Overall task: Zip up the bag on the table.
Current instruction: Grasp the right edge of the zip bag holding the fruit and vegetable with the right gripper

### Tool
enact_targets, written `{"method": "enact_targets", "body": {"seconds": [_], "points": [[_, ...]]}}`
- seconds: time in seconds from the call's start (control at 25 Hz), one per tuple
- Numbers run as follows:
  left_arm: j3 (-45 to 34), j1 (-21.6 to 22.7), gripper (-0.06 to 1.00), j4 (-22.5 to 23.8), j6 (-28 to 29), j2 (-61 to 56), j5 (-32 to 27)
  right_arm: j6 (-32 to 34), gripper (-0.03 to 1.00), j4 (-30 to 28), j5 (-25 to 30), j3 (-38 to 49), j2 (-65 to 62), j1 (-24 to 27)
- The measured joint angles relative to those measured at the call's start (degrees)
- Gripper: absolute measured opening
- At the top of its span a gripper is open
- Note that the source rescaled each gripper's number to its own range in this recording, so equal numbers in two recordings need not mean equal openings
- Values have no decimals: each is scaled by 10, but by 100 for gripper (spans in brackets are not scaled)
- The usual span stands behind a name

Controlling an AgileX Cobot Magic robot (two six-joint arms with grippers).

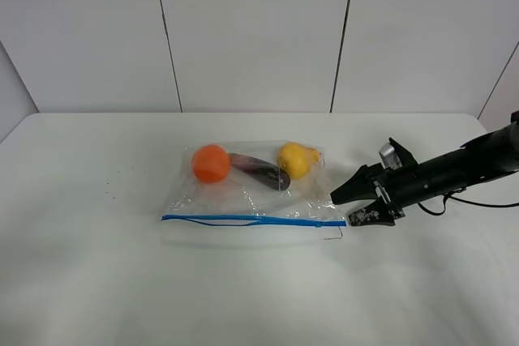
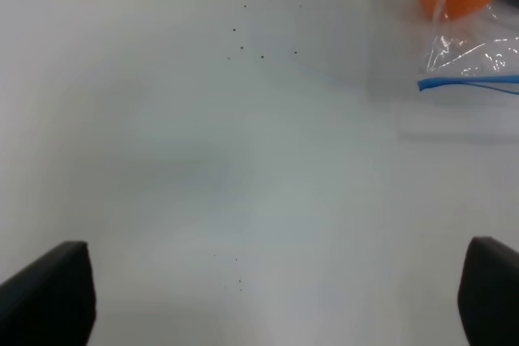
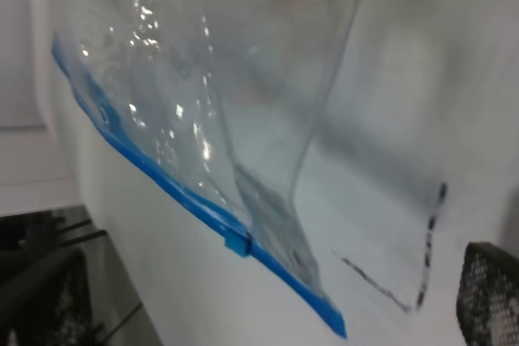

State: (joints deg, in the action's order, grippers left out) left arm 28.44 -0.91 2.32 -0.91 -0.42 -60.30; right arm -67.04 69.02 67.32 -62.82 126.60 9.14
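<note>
the bag (image 1: 243,200) lies flat near the middle of the table (image 1: 81,273), with its blue zipper strip (image 1: 251,220) along the edge nearest the high camera. through the clear plastic show an orange fruit (image 1: 211,163), a purple fruit (image 1: 259,173) and a yellow fruit (image 1: 294,160), all on the side away from the strip. the right claw (image 1: 344,209) sits low at the right-hand end of the strip, jaws spread and gripping nothing; contact with the bag cannot be told. in the right wrist view the strip, carrying a small blue slider (image 3: 238,241), runs between the two dark fingers (image 3: 486,297). the left claw (image 2: 276,301) is outside the high view; its wrist view shows jaws wide apart over bare table, with a corner of the bag and a few dark specks (image 2: 259,38) beyond.
</note>
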Motion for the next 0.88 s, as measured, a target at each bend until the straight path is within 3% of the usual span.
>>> {"method": "enact_targets", "body": {"seconds": [0.32,0.64,0.88], "points": [[0,0,100,0,0,0,0,-6,100,34,9,-2,3,-4],[0,0,100,0,0,0,0,-7,100,65,10,-3,3,-59],[0,0,100,0,0,0,0,-3,100,77,10,-3,3,-63]]}}
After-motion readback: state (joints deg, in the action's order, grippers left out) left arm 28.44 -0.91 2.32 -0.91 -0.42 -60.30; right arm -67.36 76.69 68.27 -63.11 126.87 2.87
